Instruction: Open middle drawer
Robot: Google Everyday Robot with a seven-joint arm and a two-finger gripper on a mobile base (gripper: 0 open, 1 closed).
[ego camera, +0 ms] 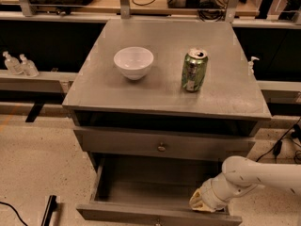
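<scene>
Middle drawer (153, 192): grey, wide and shallow, second front down the cabinet. It stands open, drawn well forward of the closed front above it. Its flat front panel lies along the bottom edge of the view, level. The interior floor is exposed. The gripper (203, 202) sits inside the drawer at its right front corner, against the front panel.
</scene>
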